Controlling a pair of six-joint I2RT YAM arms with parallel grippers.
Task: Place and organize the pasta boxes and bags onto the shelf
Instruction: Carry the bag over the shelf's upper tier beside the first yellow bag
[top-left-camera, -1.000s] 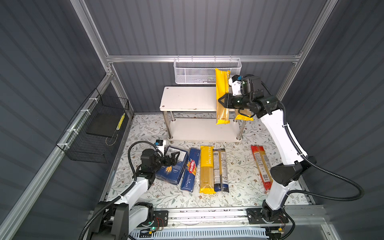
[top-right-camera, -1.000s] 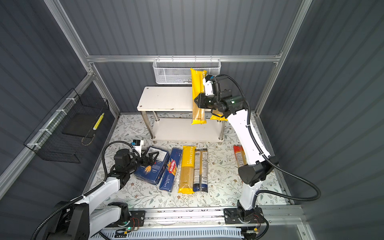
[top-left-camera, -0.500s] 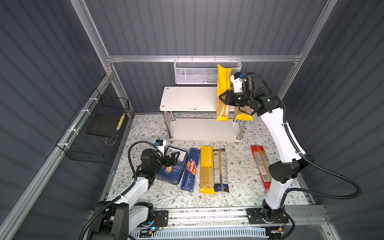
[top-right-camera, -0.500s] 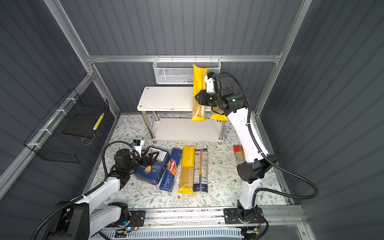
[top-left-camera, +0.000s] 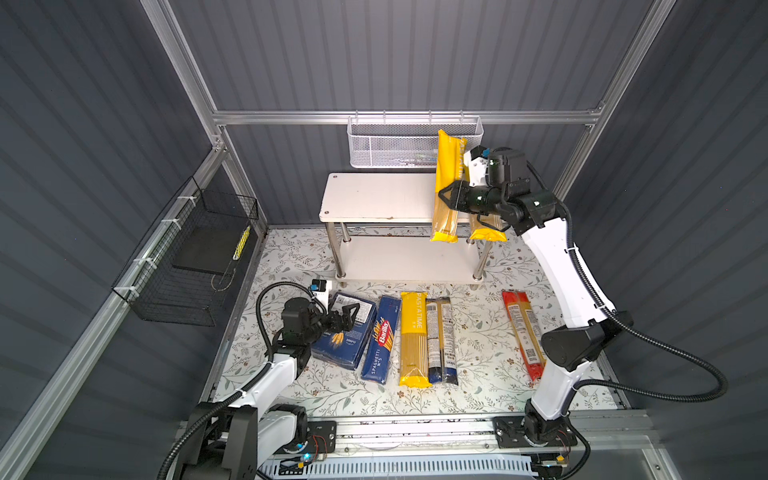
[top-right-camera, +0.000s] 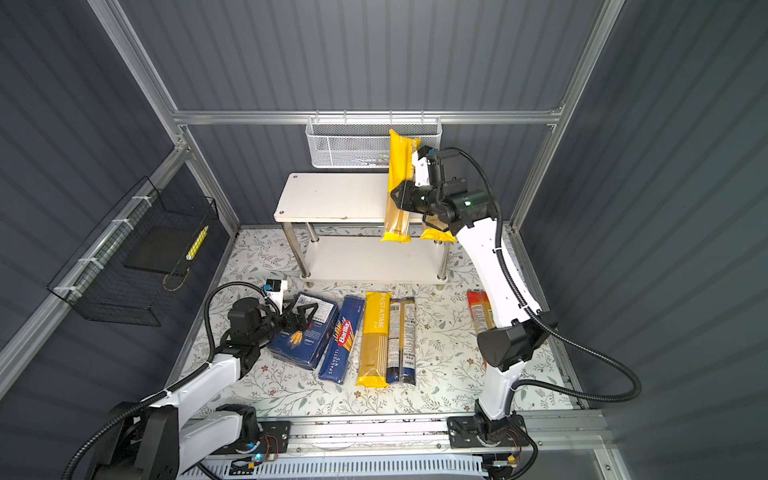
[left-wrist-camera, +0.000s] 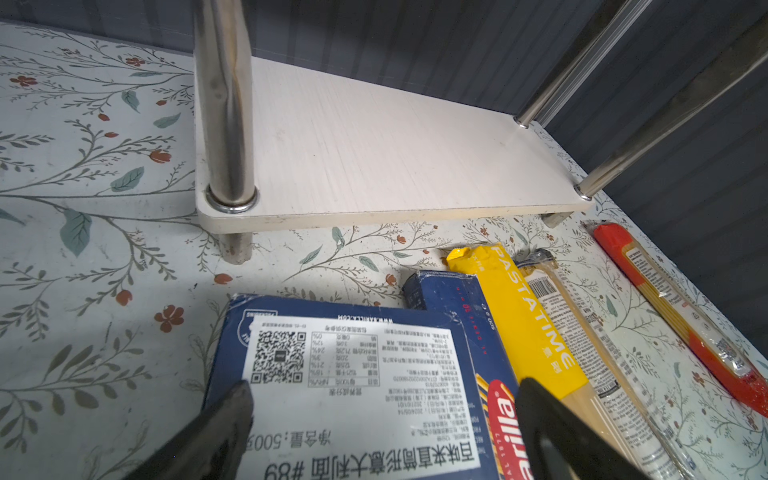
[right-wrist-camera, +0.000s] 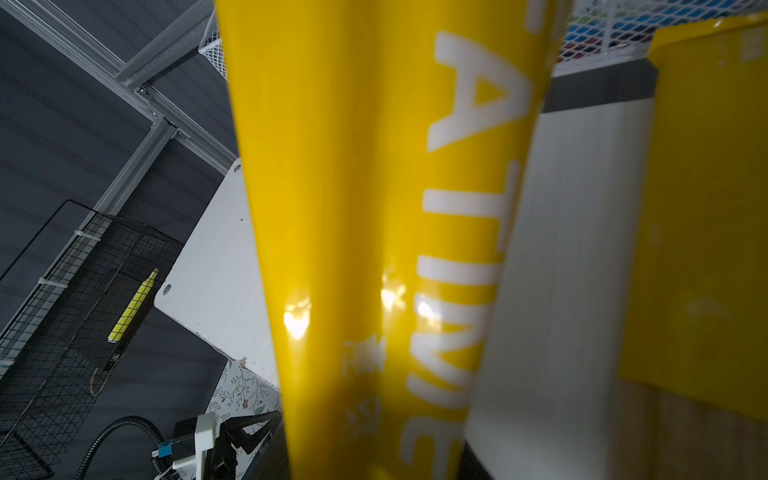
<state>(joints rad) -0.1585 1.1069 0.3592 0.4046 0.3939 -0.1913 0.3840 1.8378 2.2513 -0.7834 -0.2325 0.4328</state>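
Right gripper clamps yellow bag mid-length. Bag near upright over right end of shelf top board, lower end past front edge. Second bag flat just beside. Left gripper wide, over wide box.

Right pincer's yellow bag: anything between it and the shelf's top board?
Nothing visible. The yellow bag in the right pincer hangs tilted over the top board. A second yellow bag lies beside it toward the board's right end, with bare board between them.
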